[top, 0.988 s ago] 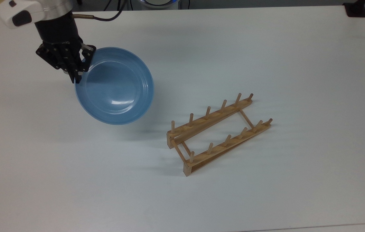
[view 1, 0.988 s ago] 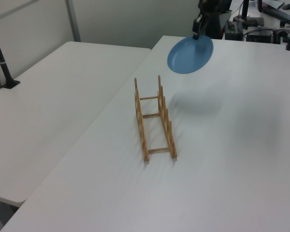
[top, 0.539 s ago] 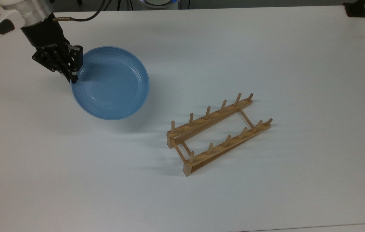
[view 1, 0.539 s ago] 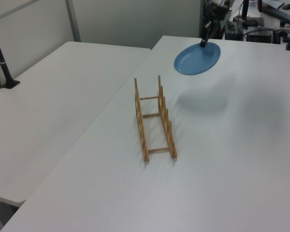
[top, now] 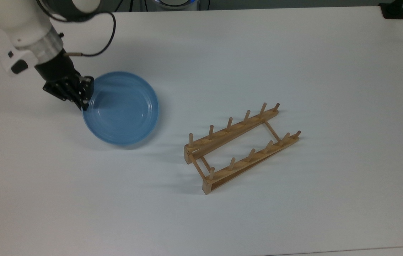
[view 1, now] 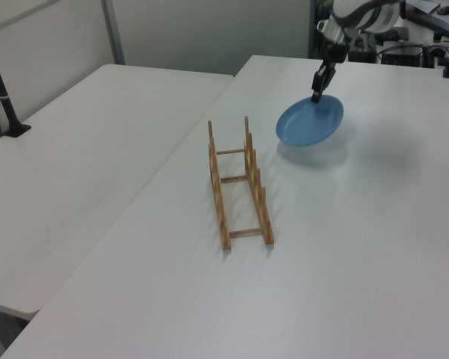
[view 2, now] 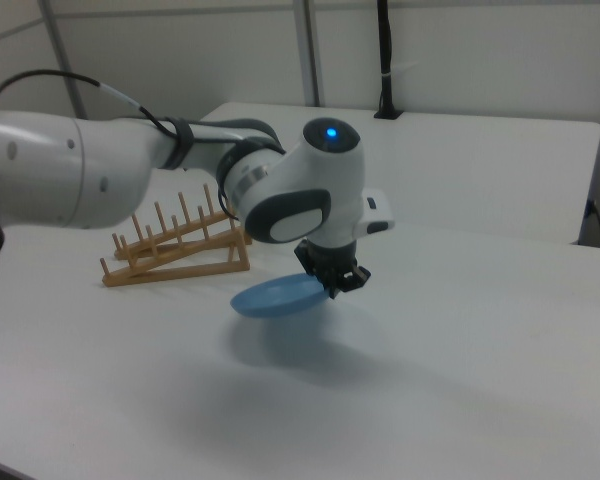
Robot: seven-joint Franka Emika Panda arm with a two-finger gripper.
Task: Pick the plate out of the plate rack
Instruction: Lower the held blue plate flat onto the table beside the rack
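Top view: pincer (top: 87,93) clamps plate (top: 121,108) rim; plate nearly flat, face up.

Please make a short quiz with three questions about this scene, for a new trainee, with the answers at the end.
1. True or false: the plate stands between the pegs of the plate rack.
2. What does the gripper grip? A) a rack peg B) the plate's rim C) nothing
3. Fill in: in the top view, the plate is to the ____ of the rack.

Key:
1. False; it is clear of the rack, tilted just above the table.
2. B
3. left
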